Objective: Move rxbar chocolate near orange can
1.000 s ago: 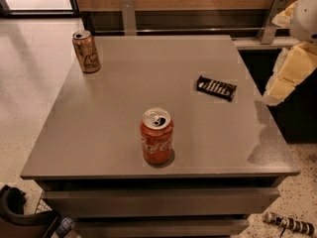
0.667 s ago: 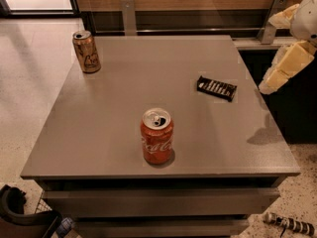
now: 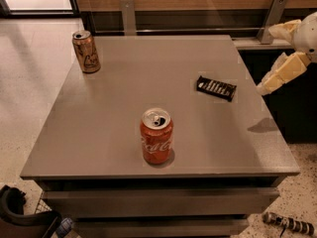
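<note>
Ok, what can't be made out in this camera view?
The tool, right of the table: arm cut off by the right frame edge.
The rxbar chocolate: lettering too small to read.
The orange can: far side hidden by itself.
The dark object, bottom left: cut off by the frame corner.

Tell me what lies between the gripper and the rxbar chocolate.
Nothing: in the camera view, only bare grey tabletop separates the gripper, hovering at the right edge, from the rxbar chocolate.

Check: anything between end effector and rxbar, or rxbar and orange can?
Nothing visible. The end effector hangs right of the rxbar chocolate; the Coca-Cola can stands nearer, off the line to the orange can.
</note>
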Action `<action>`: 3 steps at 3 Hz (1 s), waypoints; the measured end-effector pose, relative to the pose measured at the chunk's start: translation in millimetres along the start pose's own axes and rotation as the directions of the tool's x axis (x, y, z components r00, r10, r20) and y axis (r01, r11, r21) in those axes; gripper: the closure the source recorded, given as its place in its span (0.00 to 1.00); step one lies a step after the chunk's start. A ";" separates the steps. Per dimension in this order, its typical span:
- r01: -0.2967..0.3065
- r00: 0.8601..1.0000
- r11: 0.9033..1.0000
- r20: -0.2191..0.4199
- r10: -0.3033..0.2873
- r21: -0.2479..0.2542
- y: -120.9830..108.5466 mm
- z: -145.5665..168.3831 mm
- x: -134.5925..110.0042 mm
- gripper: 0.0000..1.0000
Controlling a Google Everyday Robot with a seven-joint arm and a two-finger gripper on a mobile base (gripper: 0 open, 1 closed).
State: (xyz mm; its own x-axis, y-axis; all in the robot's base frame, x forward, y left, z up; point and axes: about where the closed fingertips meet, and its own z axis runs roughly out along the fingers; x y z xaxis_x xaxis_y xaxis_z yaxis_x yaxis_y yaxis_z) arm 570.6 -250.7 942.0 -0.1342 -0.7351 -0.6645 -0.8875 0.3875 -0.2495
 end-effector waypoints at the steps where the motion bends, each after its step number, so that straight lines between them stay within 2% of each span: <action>1: -0.010 0.994 1.000 0.112 0.008 0.021 -8.0 25.1 19.6 0.00; 2: -0.007 0.984 1.000 0.178 0.002 0.029 -15.2 43.1 18.0 0.00; 3: -0.007 0.984 1.000 0.178 0.002 0.029 -15.2 43.1 18.0 0.00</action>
State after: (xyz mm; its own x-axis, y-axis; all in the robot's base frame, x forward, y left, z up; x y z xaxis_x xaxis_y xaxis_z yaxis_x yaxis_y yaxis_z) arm 600.7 -245.9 903.5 -0.0552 -0.6241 -0.7794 -0.8734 0.4085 -0.2653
